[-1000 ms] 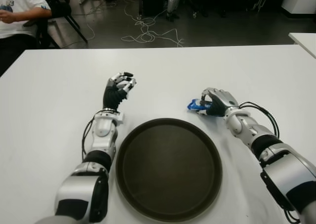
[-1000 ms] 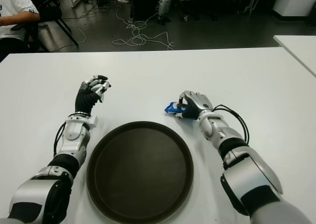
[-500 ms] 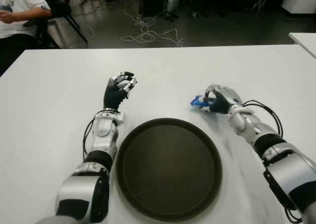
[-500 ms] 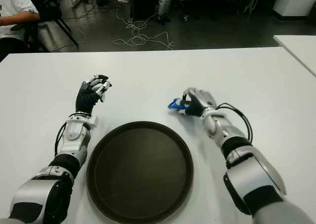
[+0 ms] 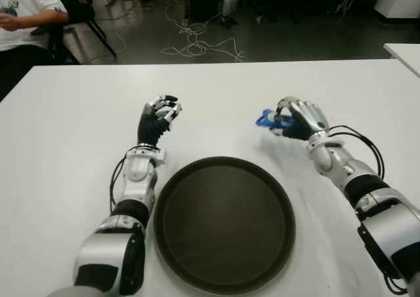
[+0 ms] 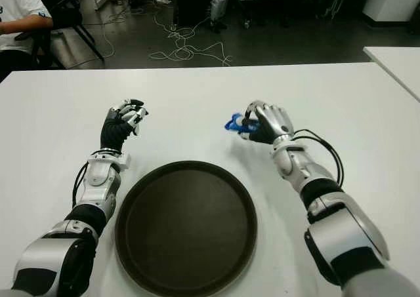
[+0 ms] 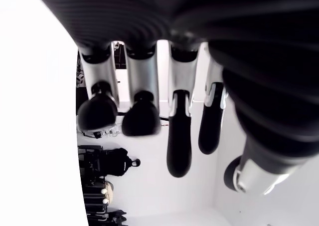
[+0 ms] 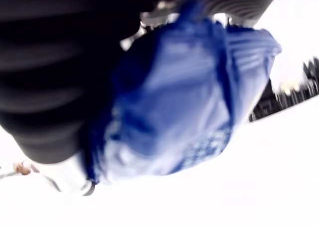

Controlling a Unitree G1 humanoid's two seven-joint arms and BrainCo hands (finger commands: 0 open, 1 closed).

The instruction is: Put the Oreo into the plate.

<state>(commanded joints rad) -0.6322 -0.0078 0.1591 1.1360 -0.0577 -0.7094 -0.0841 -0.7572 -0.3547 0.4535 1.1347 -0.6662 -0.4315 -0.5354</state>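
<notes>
The Oreo (image 5: 266,118) is a small blue packet, held in the air by my right hand (image 5: 293,118), whose fingers are shut on it; it hangs above the white table (image 5: 65,146) beyond the far right rim of the plate. In the right wrist view the blue packet (image 8: 184,96) fills the frame against the palm. The plate (image 5: 224,222) is a round dark tray, bare inside, near the front edge. My left hand (image 5: 157,117) stands raised to the left of the plate with its fingers (image 7: 177,131) loosely curled and nothing in them.
A person in a white shirt (image 5: 23,12) sits at the far left behind the table. Cables (image 5: 197,44) lie on the dark floor beyond. A second white table's corner (image 5: 403,51) shows at the far right.
My right hand has lifted the Oreo packet off the table and carried it up and slightly right. The left hand has stayed still.
</notes>
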